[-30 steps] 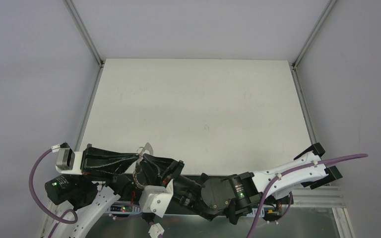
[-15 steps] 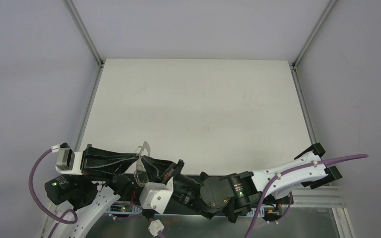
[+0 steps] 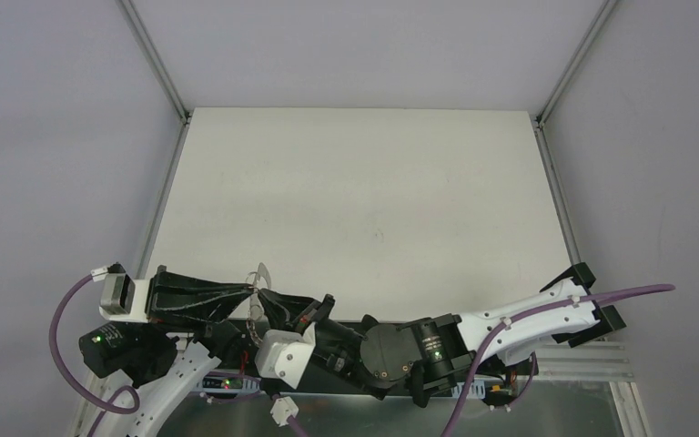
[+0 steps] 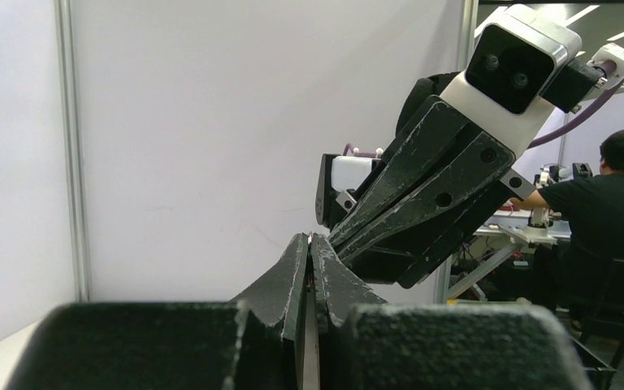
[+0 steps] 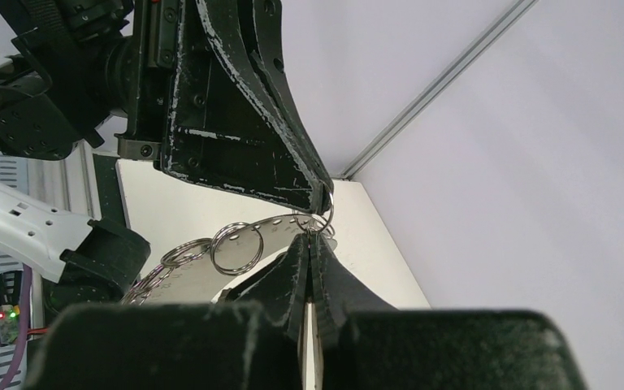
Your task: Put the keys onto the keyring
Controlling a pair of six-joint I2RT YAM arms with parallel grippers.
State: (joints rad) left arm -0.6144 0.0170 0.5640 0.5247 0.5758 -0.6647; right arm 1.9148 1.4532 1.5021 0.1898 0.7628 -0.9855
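The keyring (image 5: 236,244) is a curved grey metal band with holes, carrying several split rings, and it hangs between my two grippers. In the top view it shows at the near table edge (image 3: 261,275). My left gripper (image 3: 253,293) is shut, its tips (image 5: 322,195) pinching a small ring at the band's end. My right gripper (image 5: 309,238) is shut right below that ring and touches it. In the left wrist view my left gripper (image 4: 310,237) holds a thin metal sliver, with the right gripper (image 4: 406,211) just behind. No black-headed or blue-headed key shows.
The white table (image 3: 364,182) stretches away beyond the grippers, framed by grey walls and aluminium posts (image 3: 153,56). Both arms crowd the near edge, above the metal base rail (image 3: 564,369). A seated person (image 4: 609,219) shows in the background of the left wrist view.
The right gripper has shifted slightly downward, while the left has stayed still. The right wrist has rolled a little. The left gripper stays shut, and the right has closed.
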